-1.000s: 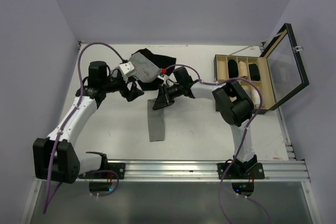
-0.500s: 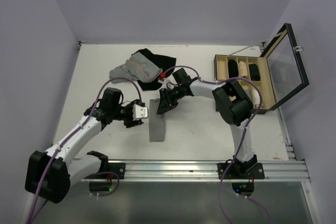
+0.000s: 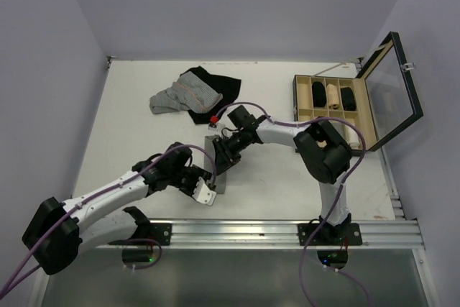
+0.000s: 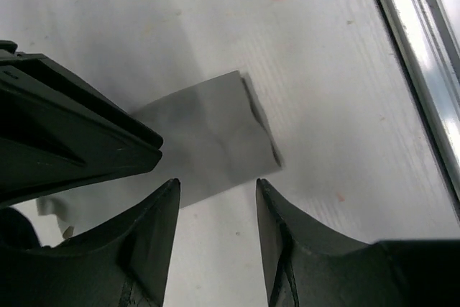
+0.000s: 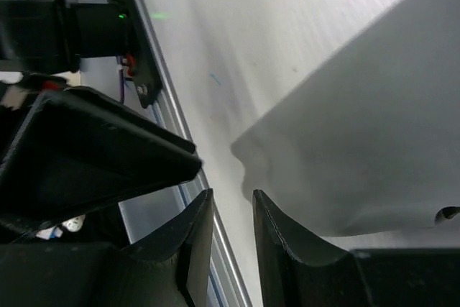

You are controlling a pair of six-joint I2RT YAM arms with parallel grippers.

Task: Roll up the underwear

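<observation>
Pincer of the left arm (image 4: 217, 189) hangs at the near end of the underwear (image 3: 218, 180), jaws well apart and empty. Its wrist view shows the cloth's squared end just beyond the fingertips. The underwear lies in the middle of the surface (image 3: 287, 177) as a narrow folded grey strip running away from the arms. The right pincer (image 5: 231, 203) sits over the strip's middle, jaws a narrow slit apart, gripping nothing that I can see. The cloth looks light, limp and thin, likely to unfold or skid on the smooth surface. It is best taken at the near end, across both corners, so the layers turn over together.
</observation>
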